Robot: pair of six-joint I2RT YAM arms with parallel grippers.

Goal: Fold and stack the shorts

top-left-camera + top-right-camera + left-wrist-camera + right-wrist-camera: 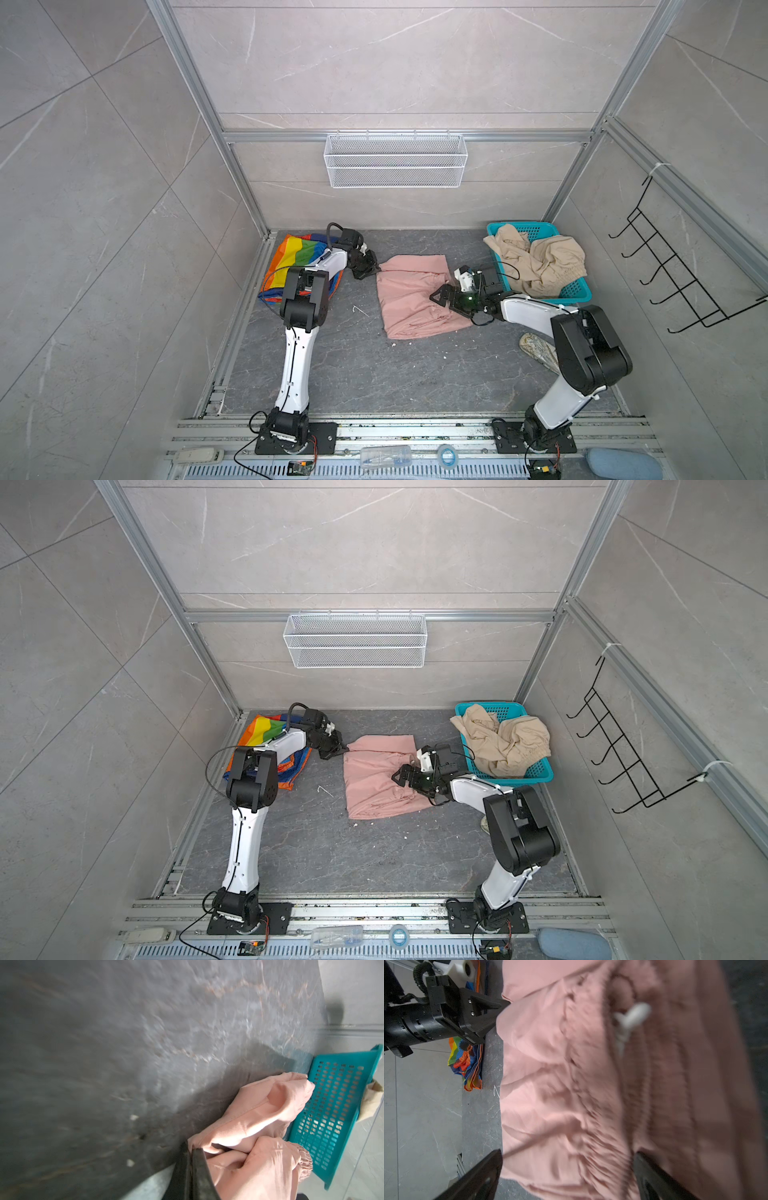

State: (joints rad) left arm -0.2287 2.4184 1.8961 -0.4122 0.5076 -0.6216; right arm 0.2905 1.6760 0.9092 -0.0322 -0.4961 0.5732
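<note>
Pink shorts point(409, 299) point(374, 781): lying spread and creased at the middle of the dark grey worktop point(353, 370), between the two arms. The gathered waistband faces the right arm. A white drawstring point(631, 1016) shows on it in the right wrist view, blurred.

Left claw point(376, 269) point(344, 749): jaws together, clamped on the far left corner of the pink shorts. The left wrist view shows the claw point(192, 1150) with pink fabric pinched between its tips, and the cloth bunches up from that point. From the right wrist view the same claw point(507, 1002) meets the cloth's edge.

Right claw point(439, 294) point(402, 774): jaws wide apart, set over the waistband side of the pink shorts, nothing between them gripped. In the right wrist view the two fingers point(483, 1176) stand at either side of the pink cloth. Whether they touch the fabric cannot be told.

Rainbow-striped shorts point(301, 249) point(266, 727) point(471, 1064): on the worktop at the far left corner, partly hidden behind the left arm, apart from the pink pair.

Beige shorts point(540, 259) point(507, 739) point(372, 1101): crumpled in the teal basket point(579, 293) point(542, 773) point(336, 1105) at the far right corner, spilling over its rim. The basket stands just beside the pink shorts.

No pair is stacked on another.
</note>
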